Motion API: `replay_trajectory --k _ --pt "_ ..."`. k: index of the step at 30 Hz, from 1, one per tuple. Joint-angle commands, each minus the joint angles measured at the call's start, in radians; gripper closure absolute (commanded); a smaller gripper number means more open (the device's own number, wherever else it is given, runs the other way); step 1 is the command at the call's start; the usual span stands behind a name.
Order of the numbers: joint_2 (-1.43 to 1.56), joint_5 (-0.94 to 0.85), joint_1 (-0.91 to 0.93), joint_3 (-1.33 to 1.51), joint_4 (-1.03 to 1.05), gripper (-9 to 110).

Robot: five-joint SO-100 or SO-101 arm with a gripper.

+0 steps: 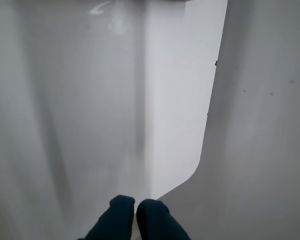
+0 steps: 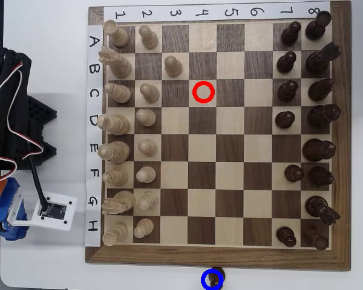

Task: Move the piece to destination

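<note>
In the overhead view the piece, a small dark-brown pawn [image 2: 213, 279], stands just below the board's bottom edge, inside the blue ring [image 2: 204, 283] of the destination. In the wrist view my gripper [image 1: 136, 212] shows as two dark-blue fingertips pressed together at the bottom edge, with nothing between them, over a plain white surface. The pawn and the ring do not show in the wrist view. My arm [image 2: 12, 121] is folded at the left edge of the overhead view, far from the pawn.
The wooden chessboard [image 2: 97, 254] fills the overhead view. Pale pieces [image 2: 118, 124] line its left columns, dark pieces [image 2: 317, 118] its right. A red ring [image 2: 204, 101] marks a middle square. A white camera module [image 2: 48, 208] lies left of the board.
</note>
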State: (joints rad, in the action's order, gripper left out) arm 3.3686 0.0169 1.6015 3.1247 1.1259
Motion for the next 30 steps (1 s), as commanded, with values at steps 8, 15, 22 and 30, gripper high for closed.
replay_trajectory --k 8,15,22,30 --pt "0.057 -0.021 -0.018 -0.003 -0.018 101" --pt "0.057 -0.023 -0.017 -0.003 -0.018 101" --pt "0.057 -0.015 -0.008 -0.003 -0.018 101" --pt "0.057 -0.018 -0.011 -0.003 -0.018 101"
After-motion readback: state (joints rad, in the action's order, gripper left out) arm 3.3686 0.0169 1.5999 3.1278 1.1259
